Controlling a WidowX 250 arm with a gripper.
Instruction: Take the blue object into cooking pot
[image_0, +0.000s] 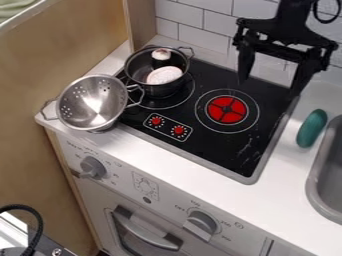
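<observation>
My gripper (270, 85) hangs at the upper right, above the right part of the black stove, its two fingers wide apart and nothing between them. A blue-green oval object (312, 128) lies on the white counter at the right, between stove and sink, below and to the right of the gripper. The dark cooking pot (155, 90) stands on the stove's rear left burner. Inside it are a pale pinkish oval item (164, 75) and a small black item with a whitish top (161, 54).
A metal colander (93, 103) sits at the counter's left corner, its handle close to the pot. The grey sink (319, 187) is at the right edge. Red burner (226, 109) and two red knobs mark the stove top. A tiled wall (204, 22) stands behind.
</observation>
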